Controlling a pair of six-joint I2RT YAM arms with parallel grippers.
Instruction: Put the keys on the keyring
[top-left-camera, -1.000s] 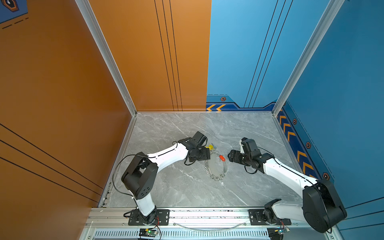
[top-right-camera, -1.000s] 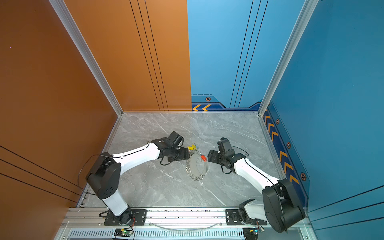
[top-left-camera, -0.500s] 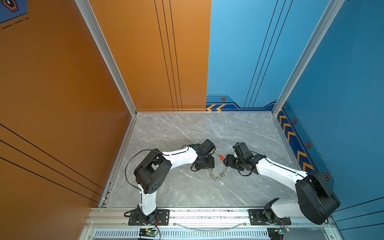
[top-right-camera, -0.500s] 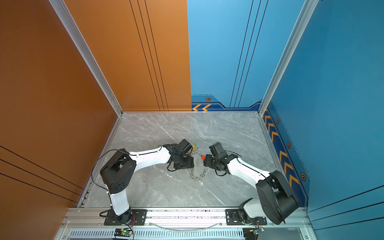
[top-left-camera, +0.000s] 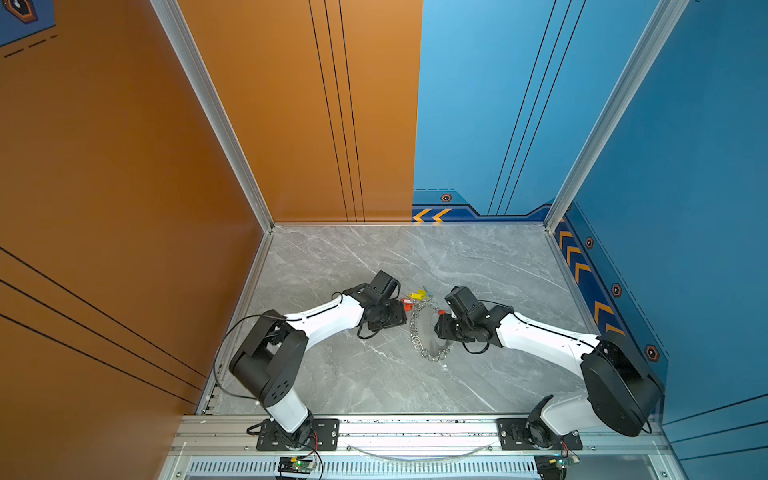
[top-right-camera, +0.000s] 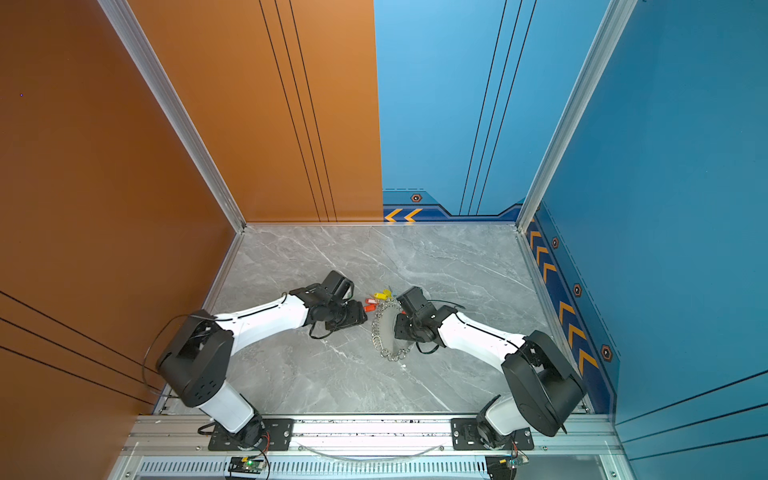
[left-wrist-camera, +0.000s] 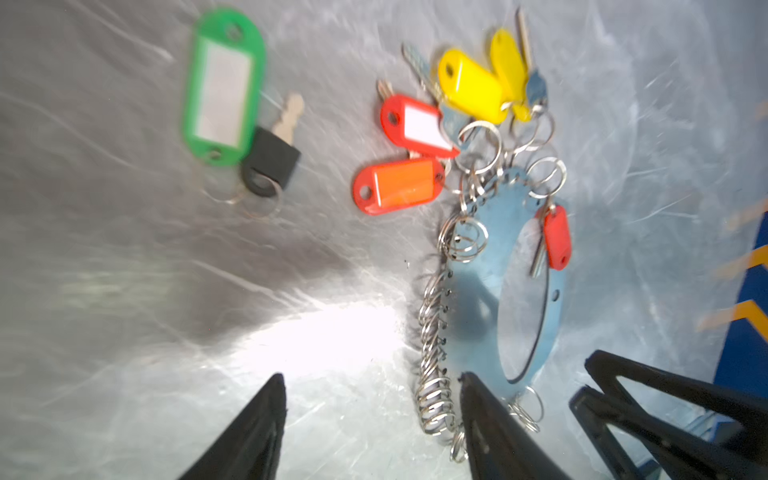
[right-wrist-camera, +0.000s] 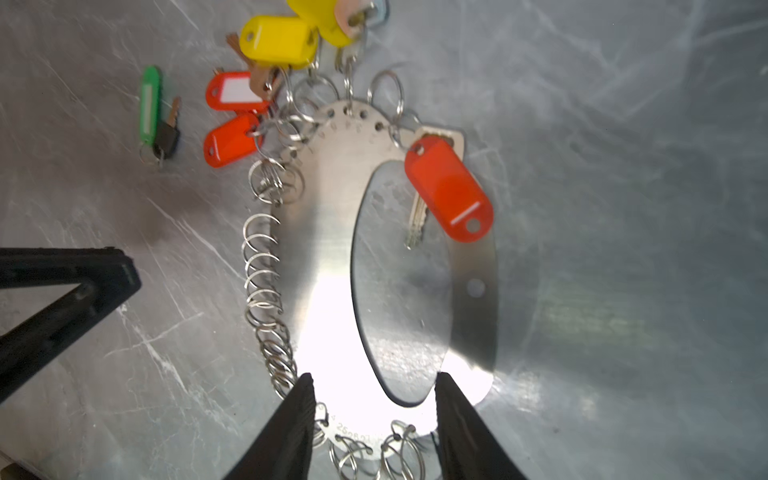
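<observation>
The keyring (right-wrist-camera: 332, 257) is a flat oval metal plate with an oval cut-out, edged with small wire rings, lying on the table (top-left-camera: 424, 332) (top-right-camera: 384, 330) (left-wrist-camera: 478, 299). Red, orange and yellow tagged keys (right-wrist-camera: 274, 41) (left-wrist-camera: 399, 187) hang from rings at its far end, and one red-tagged key (right-wrist-camera: 449, 191) lies across the cut-out. A green-tagged key with a black head (left-wrist-camera: 224, 87) (right-wrist-camera: 150, 104) lies loose beside them. My right gripper (right-wrist-camera: 375, 377) (top-left-camera: 437, 328) is open, straddling the plate's near end. My left gripper (left-wrist-camera: 372, 382) (top-left-camera: 405, 316) is open beside the ring row, one finger over the plate's edge.
The grey marble table (top-left-camera: 374, 374) is walled by an orange panel (top-left-camera: 124, 249) on the left and blue panels (top-left-camera: 685, 208) behind and on the right. An aluminium rail (top-left-camera: 415, 428) carrying both arm bases runs along the front.
My right arm has closed in on the keyring, and my left has drawn back a little to the left. Both grippers' jaws have narrowed, the right more than the left. The keys have not moved.
</observation>
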